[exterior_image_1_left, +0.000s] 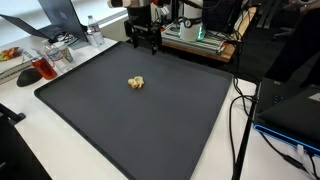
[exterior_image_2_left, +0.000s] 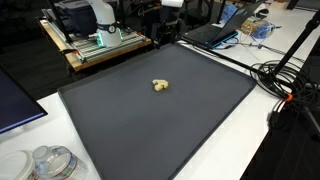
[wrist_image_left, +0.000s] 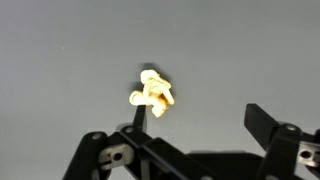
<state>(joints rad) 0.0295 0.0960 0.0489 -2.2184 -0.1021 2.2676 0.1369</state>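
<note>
Nothing was grasped at this point. The small yellow piece (exterior_image_1_left: 135, 83) lay loose on the grey mat (exterior_image_1_left: 180, 130), near the mat's middle and apart from every edge, in both exterior views (exterior_image_2_left: 159, 86). The tool (exterior_image_1_left: 143, 38) hung above the mat's far edge, its jaws spread wide and empty. In the wrist view the piece (wrist_image_left: 153, 93) showed just past one finger (wrist_image_left: 140, 120), off the gap's centre. By my judgement, lining up, descending and clasping were all left to do.

Large dark grey rectangular mat (exterior_image_1_left: 180, 130) flat on white tabletop (exterior_image_1_left: 50, 140) | clear plastic bottle (exterior_image_1_left: 93, 35) beyond far corner | black cables (exterior_image_2_left: 285, 75) tangled beside mat edge | clear plastic tubs (exterior_image_2_left: 50, 162) near corner | open dark laptop (exterior_image_2_left: 212, 33) at far edge
</note>
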